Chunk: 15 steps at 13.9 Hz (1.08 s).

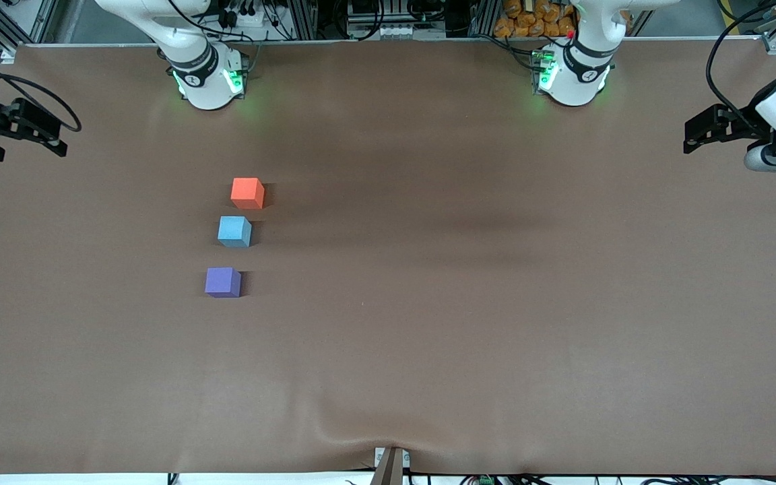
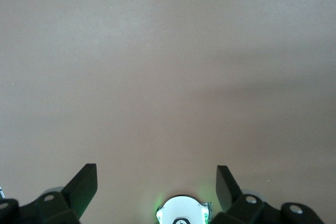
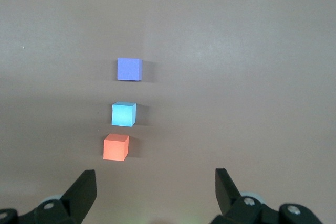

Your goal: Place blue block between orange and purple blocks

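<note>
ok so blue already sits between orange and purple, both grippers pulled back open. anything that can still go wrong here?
Little left. The blue block sits closer to the orange block than to the purple block, so a strict centring check might fail. Any re-approach by the right gripper could nudge that tight pair. The left gripper waits, open.

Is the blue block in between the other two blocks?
Yes: the blue block sits between the orange block and purple block.

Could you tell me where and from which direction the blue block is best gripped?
Probably from straight above, closing on the blue block across the two side faces that face the table's ends. Its other two sides face the orange block and purple block, leaving less finger room there.
</note>
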Each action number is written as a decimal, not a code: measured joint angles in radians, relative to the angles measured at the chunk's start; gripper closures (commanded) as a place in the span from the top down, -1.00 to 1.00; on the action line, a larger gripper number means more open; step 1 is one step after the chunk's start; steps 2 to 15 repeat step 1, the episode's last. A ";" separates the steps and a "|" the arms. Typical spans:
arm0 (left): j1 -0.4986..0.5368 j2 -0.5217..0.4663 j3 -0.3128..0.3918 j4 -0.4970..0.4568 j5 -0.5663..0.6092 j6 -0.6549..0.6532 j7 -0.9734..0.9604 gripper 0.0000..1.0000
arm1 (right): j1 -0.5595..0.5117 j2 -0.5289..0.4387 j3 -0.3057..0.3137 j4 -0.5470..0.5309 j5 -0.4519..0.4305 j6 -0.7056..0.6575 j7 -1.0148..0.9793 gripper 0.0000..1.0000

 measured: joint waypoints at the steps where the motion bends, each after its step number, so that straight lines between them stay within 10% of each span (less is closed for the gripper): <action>1: 0.000 0.000 0.000 0.000 0.000 0.000 0.000 1.00 | 0.002 0.000 -0.001 0.000 0.000 0.000 0.000 1.00; 15: 0.000 0.000 0.000 0.000 0.000 0.000 0.000 1.00 | 0.002 0.000 -0.001 0.000 0.000 0.000 0.000 1.00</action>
